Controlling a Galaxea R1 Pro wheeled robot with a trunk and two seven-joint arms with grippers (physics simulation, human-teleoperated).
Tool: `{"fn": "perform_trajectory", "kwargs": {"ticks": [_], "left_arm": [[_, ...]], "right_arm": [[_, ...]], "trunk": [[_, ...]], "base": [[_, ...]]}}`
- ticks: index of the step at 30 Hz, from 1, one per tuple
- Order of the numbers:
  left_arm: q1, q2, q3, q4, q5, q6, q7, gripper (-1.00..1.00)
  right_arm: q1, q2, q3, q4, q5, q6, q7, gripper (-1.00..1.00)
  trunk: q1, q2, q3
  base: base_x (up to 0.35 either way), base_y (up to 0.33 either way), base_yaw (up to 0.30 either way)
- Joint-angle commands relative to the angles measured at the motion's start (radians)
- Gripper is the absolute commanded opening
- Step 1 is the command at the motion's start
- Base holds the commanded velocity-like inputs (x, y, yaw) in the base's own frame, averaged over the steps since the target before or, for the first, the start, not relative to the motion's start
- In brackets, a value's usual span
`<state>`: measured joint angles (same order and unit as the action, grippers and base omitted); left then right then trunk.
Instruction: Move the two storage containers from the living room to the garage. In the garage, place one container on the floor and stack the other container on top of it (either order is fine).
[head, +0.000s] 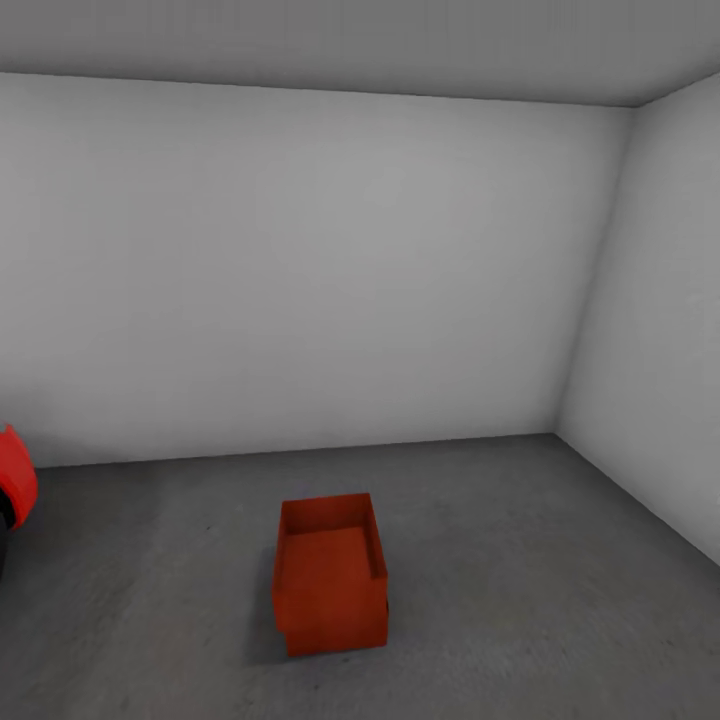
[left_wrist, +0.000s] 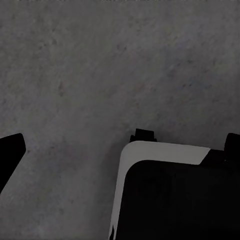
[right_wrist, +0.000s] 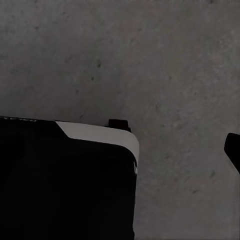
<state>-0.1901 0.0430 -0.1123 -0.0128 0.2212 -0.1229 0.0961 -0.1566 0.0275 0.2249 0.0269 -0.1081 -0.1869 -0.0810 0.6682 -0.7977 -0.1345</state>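
Note:
The orange-red storage containers (head: 331, 575) stand on the dark grey garage floor (head: 520, 600) in the head view, a little ahead of me and near the middle. They read as one open bin sitting on another, with the edges slightly offset. Nothing touches them. My left gripper (left_wrist: 120, 147) hangs over bare floor, a dark fingertip (left_wrist: 10, 150) at each side edge of the frame, the jaws wide apart and empty. My right gripper (right_wrist: 120, 150) is the same, but with only one fingertip (right_wrist: 233, 149) showing.
White-grey walls close the room behind the bins (head: 300, 280) and on the right (head: 660, 350). The red car's edge (head: 14, 480) shows at far left. Both wrist views catch my black, white-trimmed base (left_wrist: 175, 195) (right_wrist: 65, 180) over the concrete.

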Motion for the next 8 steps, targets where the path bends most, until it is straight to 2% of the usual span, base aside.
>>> {"fn": "perform_trajectory", "kwargs": {"ticks": [1, 8], "left_arm": [[0.0, 0.0, -0.008, 0.001, 0.009, -0.003, 0.002, 1.0], [-0.001, 0.001, -0.007, 0.001, 0.009, -0.003, 0.002, 1.0]], "right_arm": [[-0.001, 0.004, 0.008, 0.003, -0.003, -0.006, -0.002, 1.0], [-0.001, 0.008, 0.008, 0.004, 0.001, -0.001, -0.005, 1.0]], "trunk": [[0.0, -0.001, -0.002], [0.0, -0.001, -0.002]], "base": [[0.0, 0.0, 0.0], [0.0, 0.0, 0.0]]}}
